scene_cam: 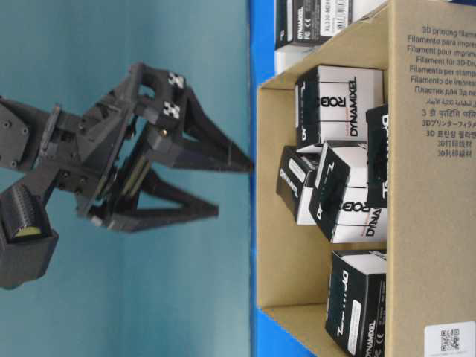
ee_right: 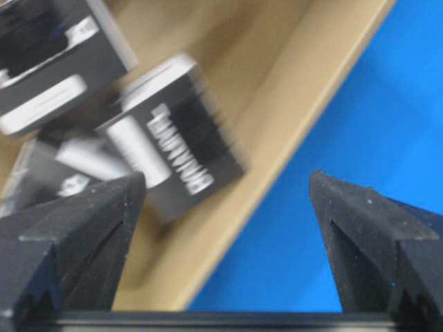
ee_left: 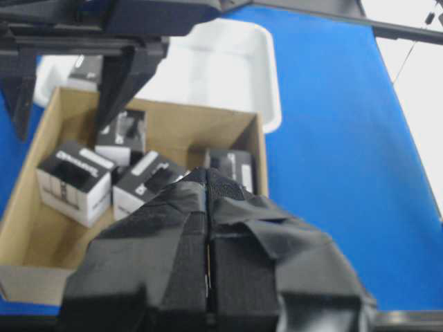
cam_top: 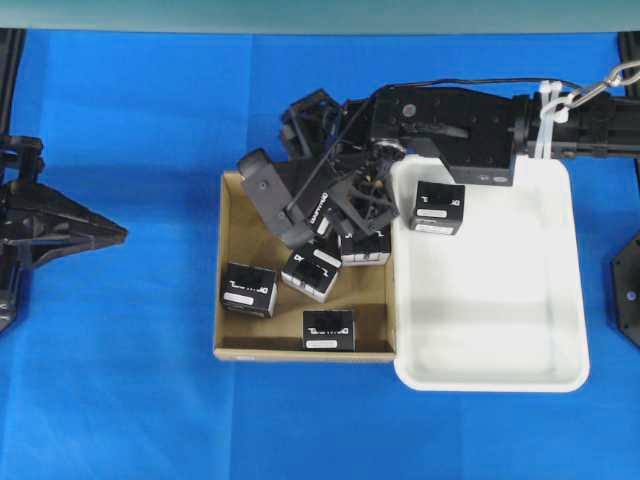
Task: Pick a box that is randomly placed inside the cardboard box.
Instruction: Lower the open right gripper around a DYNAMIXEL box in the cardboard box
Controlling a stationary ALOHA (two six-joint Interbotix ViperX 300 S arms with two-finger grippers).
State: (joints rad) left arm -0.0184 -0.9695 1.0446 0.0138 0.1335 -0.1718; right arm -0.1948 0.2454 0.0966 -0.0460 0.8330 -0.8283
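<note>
The cardboard box point(cam_top: 232, 215) sits mid-table and holds several black boxes with white lettering, among them one at the left point(cam_top: 249, 289), one in the middle point(cam_top: 312, 270) and one near the front wall point(cam_top: 329, 329). My right gripper point(cam_top: 272, 150) is open and empty, straddling the carton's far wall near its middle. In the right wrist view the gripper point(ee_right: 227, 181) has one finger over the carton wall point(ee_right: 277, 138) side, near a blurred black box point(ee_right: 173, 152), and the other over blue table. My left gripper point(cam_top: 118, 234) is shut and empty, left of the carton, and also shows in its wrist view point(ee_left: 207, 176).
A white plastic tray point(cam_top: 560, 300) touches the carton's right side, with one black box point(cam_top: 438, 207) in its back left corner. The right arm point(cam_top: 450, 120) stretches over the tray's back edge. The blue table point(cam_top: 130, 380) surrounds both containers.
</note>
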